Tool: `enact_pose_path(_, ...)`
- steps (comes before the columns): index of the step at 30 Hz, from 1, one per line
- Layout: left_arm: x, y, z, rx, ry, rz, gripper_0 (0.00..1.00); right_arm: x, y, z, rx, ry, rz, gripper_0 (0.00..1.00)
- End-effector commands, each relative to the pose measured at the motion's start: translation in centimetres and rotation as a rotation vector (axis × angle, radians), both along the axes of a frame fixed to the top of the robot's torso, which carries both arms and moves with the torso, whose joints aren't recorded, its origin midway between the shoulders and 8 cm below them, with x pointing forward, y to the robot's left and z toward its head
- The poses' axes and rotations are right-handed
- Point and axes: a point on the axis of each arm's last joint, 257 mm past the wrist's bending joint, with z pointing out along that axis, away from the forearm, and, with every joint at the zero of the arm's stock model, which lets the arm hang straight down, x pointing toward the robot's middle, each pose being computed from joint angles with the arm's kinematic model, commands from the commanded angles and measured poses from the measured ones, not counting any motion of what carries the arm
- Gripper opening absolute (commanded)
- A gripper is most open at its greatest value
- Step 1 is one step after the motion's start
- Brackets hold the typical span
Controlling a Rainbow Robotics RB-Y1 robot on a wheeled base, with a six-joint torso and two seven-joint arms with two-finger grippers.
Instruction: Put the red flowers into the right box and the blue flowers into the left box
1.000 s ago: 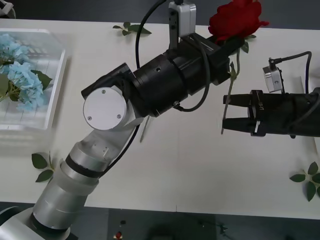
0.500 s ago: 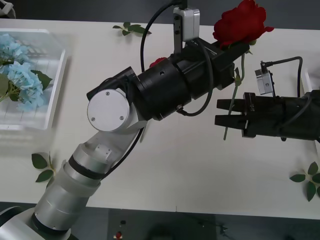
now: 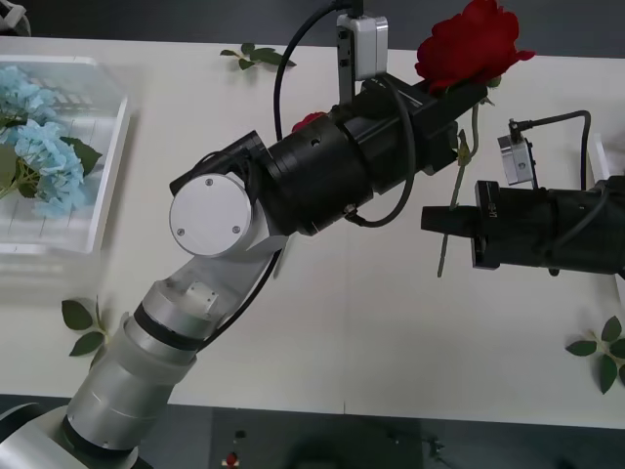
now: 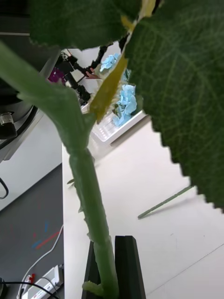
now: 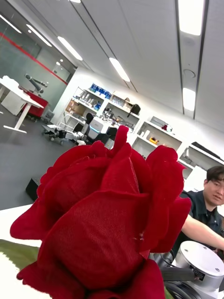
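My left gripper [image 3: 467,96] reaches across to the table's far right, shut just under the bloom of a red flower [image 3: 464,44] held up in the air. The same bloom [image 5: 107,219] is close up in the left wrist view. Its green stem [image 3: 451,195] hangs down through my right gripper [image 3: 437,219], shut on the stem [image 4: 88,187] between black fingers [image 4: 128,266]. A second red bloom [image 3: 309,120] peeks out behind the left arm. Blue flowers [image 3: 39,156] lie in the left box [image 3: 109,166] at the far left. A pale rim of the right box [image 3: 599,161] shows at the right edge.
Loose green leaf sprigs lie at the back [image 3: 256,56], front left [image 3: 83,327] and front right [image 3: 605,352]. The second red flower's green stem [image 4: 163,202] lies on the white table. The left arm [image 3: 322,176] spans the middle of the table.
The right gripper's fingers closed on the hanging stem. The left arm shifted the rose slightly right, then held still.
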Motion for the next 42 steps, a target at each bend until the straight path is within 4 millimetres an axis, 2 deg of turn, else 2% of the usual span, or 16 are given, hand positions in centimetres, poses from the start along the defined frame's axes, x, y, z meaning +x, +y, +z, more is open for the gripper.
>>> enact_pose_path(1, -0.7, -0.2, 0.0, 0.022, -0.036, -0.006, 0.28, 0.4, 0.5, 1.5, 0.004, -0.029, 0.010, 0.00)
enact_pose_path(3, -0.3, 0.3, -0.4, 0.033, -0.037, 0.007, 0.60, 0.3, 0.5, 1.6, 0.007, -0.028, 0.012, 0.00)
enact_pose_path(6, 0.3, 1.4, -1.5, 0.062, -0.037, 0.024, 0.82, 0.3, 0.5, 1.7, 0.007, -0.029, 0.014, 0.00)
enact_pose_path(8, 0.9, 2.5, -2.7, 0.084, -0.022, 0.038, 0.88, 0.3, 0.6, 1.7, 0.008, -0.030, 0.016, 0.00)
enact_pose_path(13, 2.4, 6.8, -5.7, 0.125, 0.035, 0.078, 0.90, 0.9, -0.1, 2.1, -0.008, -0.040, 0.001, 0.00)
enact_pose_path(16, 3.3, 10.1, -6.9, 0.143, 0.061, 0.115, 0.90, 1.7, -1.7, 2.9, -0.045, -0.057, -0.026, 0.00)
enact_pose_path(18, 4.2, 13.1, -7.6, 0.165, 0.075, 0.146, 0.90, 2.3, -3.5, 3.6, -0.095, -0.074, -0.046, 0.00)
enact_pose_path(19, 4.9, 14.9, -8.0, 0.187, 0.074, 0.171, 0.90, 2.5, -4.9, 3.8, -0.134, -0.081, -0.061, 0.00)
enact_pose_path(20, 5.2, 15.6, -8.2, 0.196, 0.077, 0.178, 0.90, 2.7, -5.5, 4.0, -0.151, -0.085, -0.068, 0.00)
enact_pose_path(23, 7.2, 19.9, -10.0, 0.262, 0.108, 0.204, 0.90, 3.5, -10.0, 4.5, -0.269, -0.036, -0.142, 0.00)
enact_pose_path(25, 8.4, 21.4, -11.1, 0.312, 0.121, 0.212, 0.90, 3.9, -12.8, 4.6, -0.311, 0.027, -0.200, 0.00)
enact_pose_path(29, 11.6, 23.7, -13.6, 0.398, 0.171, 0.252, 0.90, 5.0, -19.9, 4.8, -0.390, 0.163, -0.355, 0.00)
enact_pose_path(32, 13.9, 24.4, -14.8, 0.423, 0.233, 0.282, 0.91, 5.3, -24.8, 4.6, -0.451, 0.256, -0.475, 0.00)
enact_pose_path(36, 16.3, 24.5, -15.9, 0.466, 0.301, 0.324, 0.90, 5.8, -29.6, 4.7, -0.506, 0.318, -0.613, 0.00)
enact_pose_path(38, 17.6, 23.9, -16.2, 0.478, 0.349, 0.342, 0.90, 5.9, -33.0, 4.4, -0.563, 0.341, -0.712, 0.00)
enact_pose_path(42, 19.2, 22.6, -17.1, 0.498, 0.424, 0.376, 0.90, 5.4, -37.4, 3.3, -0.629, 0.403, -0.854, 0.00)
